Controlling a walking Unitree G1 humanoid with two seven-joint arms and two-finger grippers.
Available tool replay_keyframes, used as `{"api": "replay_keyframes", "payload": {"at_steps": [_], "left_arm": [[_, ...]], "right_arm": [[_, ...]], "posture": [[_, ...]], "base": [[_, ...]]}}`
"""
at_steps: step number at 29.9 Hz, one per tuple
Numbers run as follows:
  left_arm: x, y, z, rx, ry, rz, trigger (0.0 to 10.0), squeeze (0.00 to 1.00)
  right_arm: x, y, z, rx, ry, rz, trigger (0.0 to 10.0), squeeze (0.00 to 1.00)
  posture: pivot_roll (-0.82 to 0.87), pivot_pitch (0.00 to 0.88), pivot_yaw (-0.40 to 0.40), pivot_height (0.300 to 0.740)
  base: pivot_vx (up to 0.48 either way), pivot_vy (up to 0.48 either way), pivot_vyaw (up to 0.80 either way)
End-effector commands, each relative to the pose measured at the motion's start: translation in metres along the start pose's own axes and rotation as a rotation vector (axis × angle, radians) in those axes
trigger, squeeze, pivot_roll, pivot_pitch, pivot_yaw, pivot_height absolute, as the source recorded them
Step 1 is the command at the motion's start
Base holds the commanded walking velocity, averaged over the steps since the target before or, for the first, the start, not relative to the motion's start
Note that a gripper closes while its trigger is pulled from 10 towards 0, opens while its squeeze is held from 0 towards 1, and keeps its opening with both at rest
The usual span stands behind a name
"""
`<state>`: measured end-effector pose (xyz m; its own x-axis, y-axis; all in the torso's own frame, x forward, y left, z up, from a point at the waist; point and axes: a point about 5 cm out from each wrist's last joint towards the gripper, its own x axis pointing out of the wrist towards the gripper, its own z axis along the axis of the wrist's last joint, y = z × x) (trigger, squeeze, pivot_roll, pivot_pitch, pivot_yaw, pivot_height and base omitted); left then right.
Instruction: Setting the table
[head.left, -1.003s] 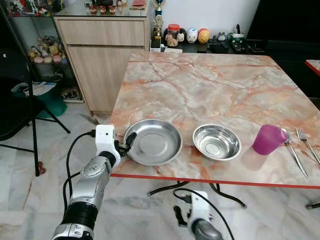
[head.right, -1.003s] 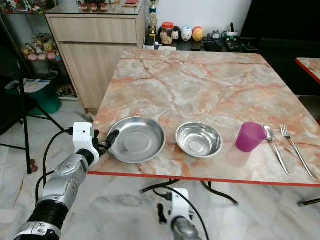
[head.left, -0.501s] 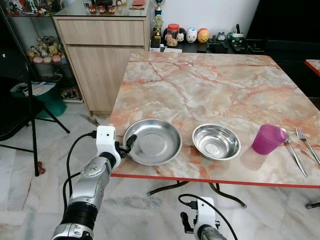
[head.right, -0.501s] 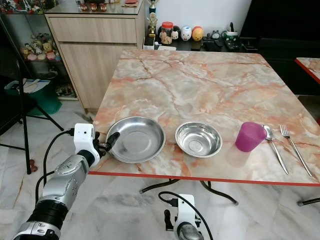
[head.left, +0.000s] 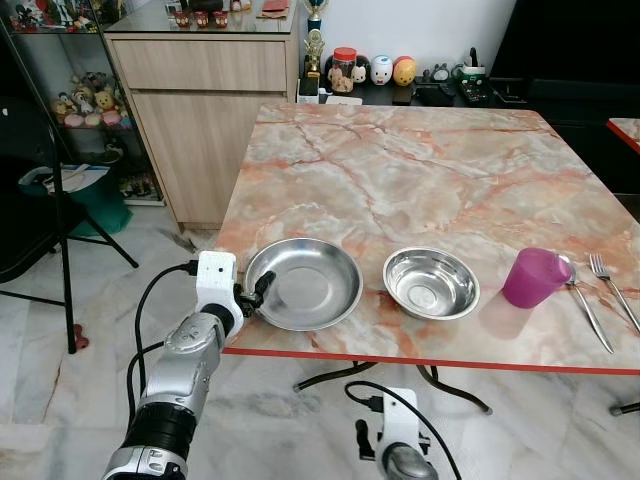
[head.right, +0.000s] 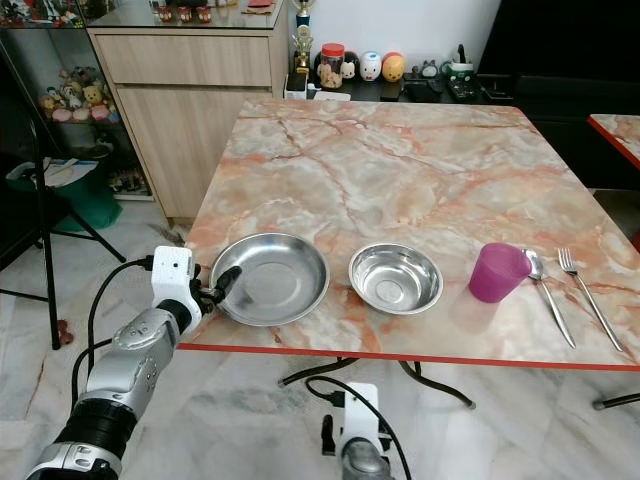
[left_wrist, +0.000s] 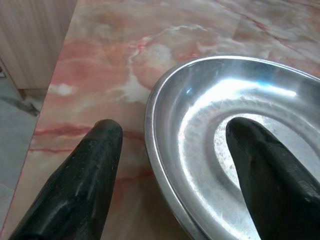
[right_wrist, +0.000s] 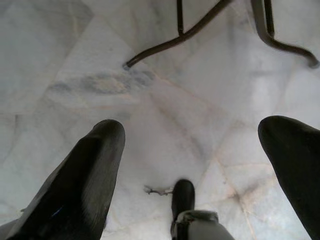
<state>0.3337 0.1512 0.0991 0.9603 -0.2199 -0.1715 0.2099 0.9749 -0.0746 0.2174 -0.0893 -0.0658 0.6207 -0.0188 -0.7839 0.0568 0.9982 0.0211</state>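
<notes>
— What was the left gripper (left_wrist: 170, 165) doing at that point?

— It was at the near left corner of the marble table (head.left: 420, 170), fingers spread wide and straddling the rim of the steel plate (head.left: 304, 284). One finger (left_wrist: 75, 185) sat outside the rim over the tabletop, the other (left_wrist: 270, 175) inside the dish. I couldn't tell whether either one touched the metal.

— And where was the plate itself?

— Flat on the table, close to the front edge. Just to its right stood a smaller steel bowl (head.left: 431, 283), apart from the plate. Further right was a purple cup (head.left: 531, 277), upright, and beside that a spoon (head.left: 583, 305) and a fork (head.left: 612, 288) lying side by side near the table's right edge.

— The right arm?

— Hanging low below the table edge. The right gripper (right_wrist: 200, 165) had its fingers wide apart, pointing down at the pale marble floor (right_wrist: 100, 60) near the dark curved table legs (right_wrist: 200, 30), holding nothing.

— Anything else around?

— A wooden cabinet (head.left: 205, 110) stood behind the table's far left corner, with small figurines and jars (head.left: 375, 70) on a low dark shelf beyond the table.
</notes>
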Motion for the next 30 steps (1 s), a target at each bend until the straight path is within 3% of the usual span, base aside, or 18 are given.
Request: {"api": "replay_keyframes", "payload": {"at_steps": [1, 2, 3, 20, 21, 22, 23, 24, 30], "left_arm": [[0.001, 0.001, 0.006, 0.023, -0.014, 0.003, 10.0, 0.0], [0.001, 0.002, 0.006, 0.023, -0.014, 0.004, 10.0, 0.0], [0.001, 0.002, 0.006, 0.026, -0.011, 0.006, 10.0, 0.0], [0.002, 0.001, 0.008, 0.028, -0.022, 0.004, 10.0, 0.0], [0.002, 0.001, 0.009, 0.028, -0.023, 0.005, 10.0, 0.0], [0.002, 0.001, 0.009, 0.028, -0.024, 0.006, 10.0, 0.0], [0.002, 0.001, 0.009, 0.028, -0.024, 0.006, 10.0, 0.0], [0.002, 0.001, 0.009, 0.027, -0.026, 0.006, 10.0, 0.0], [0.003, 0.0, 0.011, 0.027, -0.031, 0.003, 10.0, 0.0]], "right_arm": [[-0.001, 0.003, -0.001, 0.015, 0.003, 0.005, 10.0, 0.0], [-0.003, -0.031, -0.029, 0.032, 0.028, -0.036, 10.0, 0.0], [-0.005, -0.046, -0.041, 0.032, 0.038, -0.052, 10.0, 0.0], [0.003, -0.024, 0.01, 0.011, -0.086, 0.031, 10.0, 0.0], [-0.001, -0.063, -0.01, 0.027, -0.111, 0.007, 10.0, 0.0], [-0.005, -0.082, -0.021, 0.032, -0.117, -0.006, 10.0, 0.0], [-0.005, -0.082, -0.021, 0.032, -0.117, -0.006, 10.0, 0.0], [-0.009, -0.097, -0.029, 0.037, -0.125, -0.011, 10.0, 0.0], [-0.009, -0.097, -0.021, 0.038, -0.16, 0.016, 10.0, 0.0]], "posture": [[0.09, 0.0, -0.031, 0.74], [0.09, 0.0, -0.031, 0.74], [0.09, 0.0, -0.031, 0.74], [0.1, 0.0, -0.027, 0.74], [0.1, 0.0, -0.027, 0.74], [0.1, 0.0, -0.027, 0.74], [0.1, 0.0, -0.027, 0.74], [0.1, 0.0, -0.028, 0.74], [0.11, 0.0, -0.028, 0.74]], "base": [[0.0, 0.0, 0.0], [0.0, 0.0, 0.0], [0.0, 0.0, 0.0], [0.0, 0.0, 0.0], [0.0, 0.0, 0.0], [0.0, 0.0, 0.0], [0.0, 0.0, 0.0], [0.0, 0.0, 0.0], [0.0, 0.0, 0.0]]}}
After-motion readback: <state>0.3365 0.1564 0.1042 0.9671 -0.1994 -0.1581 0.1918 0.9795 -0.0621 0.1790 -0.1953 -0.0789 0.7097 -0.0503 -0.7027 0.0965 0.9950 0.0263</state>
